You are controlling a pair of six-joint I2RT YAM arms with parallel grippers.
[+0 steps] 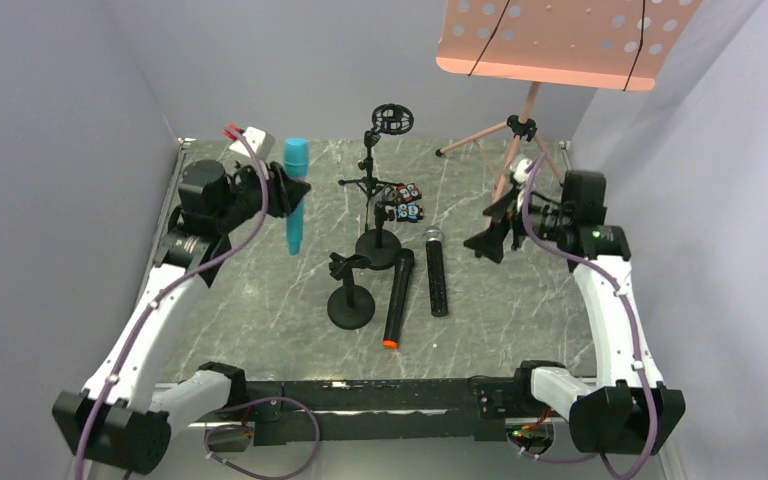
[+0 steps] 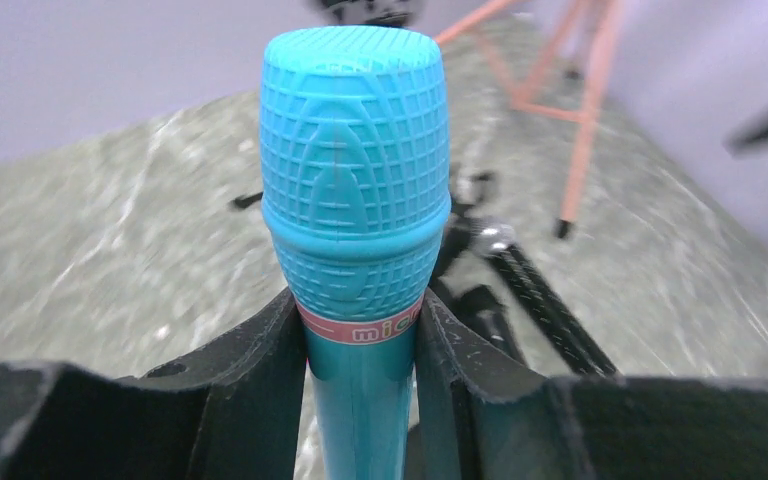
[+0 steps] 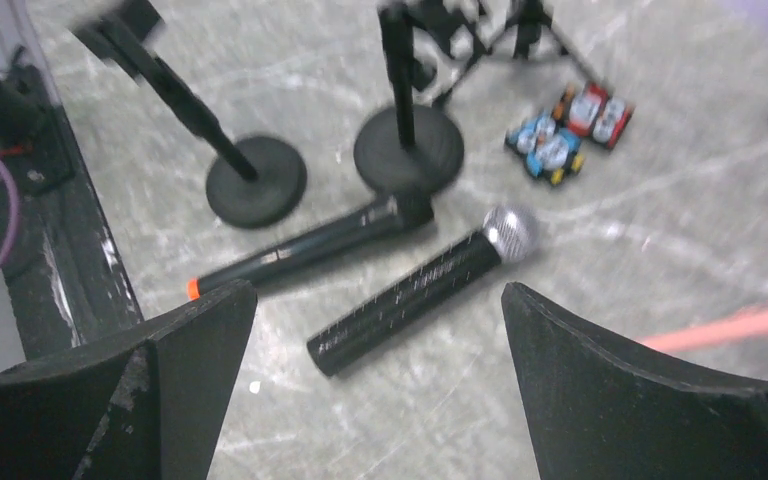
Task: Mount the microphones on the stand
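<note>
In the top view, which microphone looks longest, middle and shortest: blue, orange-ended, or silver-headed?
1. light blue stick microphone, though it is held up nearer the camera, so unsure.
2. all-black microphone with orange end.
3. black microphone with silver mesh head, only slightly shorter.

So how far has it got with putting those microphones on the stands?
Nothing is mounted yet. The left gripper holds the light blue microphone upright. Left to do: the orange-ended black microphone and the silver-headed microphone, lying flat by the round-base stands. The right gripper is open, empty.
</note>
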